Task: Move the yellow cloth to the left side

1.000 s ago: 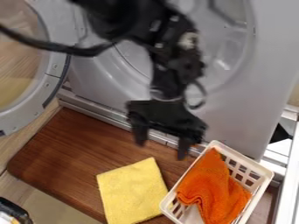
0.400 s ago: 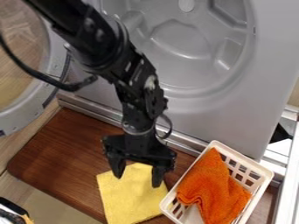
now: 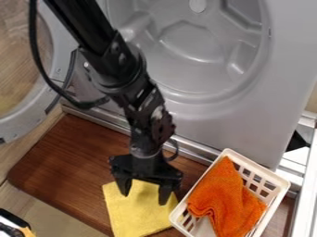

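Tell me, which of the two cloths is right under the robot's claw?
The yellow cloth, lying on the brown board; the orange one sits in the white basket.

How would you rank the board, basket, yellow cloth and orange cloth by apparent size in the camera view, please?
1. Board
2. Basket
3. Yellow cloth and orange cloth: too alike to rank

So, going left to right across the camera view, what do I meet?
Round door → yellow cloth → basket with the orange cloth inside.
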Controlling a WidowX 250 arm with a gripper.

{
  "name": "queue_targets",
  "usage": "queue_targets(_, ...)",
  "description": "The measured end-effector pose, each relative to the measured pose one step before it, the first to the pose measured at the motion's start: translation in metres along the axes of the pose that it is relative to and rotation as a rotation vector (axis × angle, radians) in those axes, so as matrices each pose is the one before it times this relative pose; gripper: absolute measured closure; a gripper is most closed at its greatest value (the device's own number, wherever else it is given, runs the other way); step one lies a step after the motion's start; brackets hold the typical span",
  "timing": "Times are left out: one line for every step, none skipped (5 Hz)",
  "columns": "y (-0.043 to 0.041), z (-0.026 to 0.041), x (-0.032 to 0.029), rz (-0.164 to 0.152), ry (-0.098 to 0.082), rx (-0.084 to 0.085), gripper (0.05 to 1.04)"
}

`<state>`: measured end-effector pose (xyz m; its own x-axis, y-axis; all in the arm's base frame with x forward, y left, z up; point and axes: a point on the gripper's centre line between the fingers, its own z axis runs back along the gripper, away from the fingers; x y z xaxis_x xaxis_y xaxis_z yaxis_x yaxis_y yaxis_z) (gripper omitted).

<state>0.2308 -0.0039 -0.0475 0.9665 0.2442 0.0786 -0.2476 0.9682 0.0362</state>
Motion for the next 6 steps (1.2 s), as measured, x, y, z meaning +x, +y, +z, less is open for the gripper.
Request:
queue_targets(0.00183,-0.01517,-0.00107,-0.0078,0.0129,0.0193,0.083)
queue_targets(-0.00133,-0.01167,-0.00133,0.0009,0.0025,-0.0248,0.083)
queue_targets(-0.00001,-0.00567,0.00490,0.0067,-0.0274,-0.0551,0.081)
queue_targets(0.00031,-0.00076,-0.00133,-0.0015,-0.0059,-0.0017,0.082)
queue_targets(0.00751,0.00073,0.00021,0.0178,-0.0128,0.0122,0.083)
queue_targets(0.01282,0.00069,0.00305,0.0365,-0.0083,0.0046,0.083)
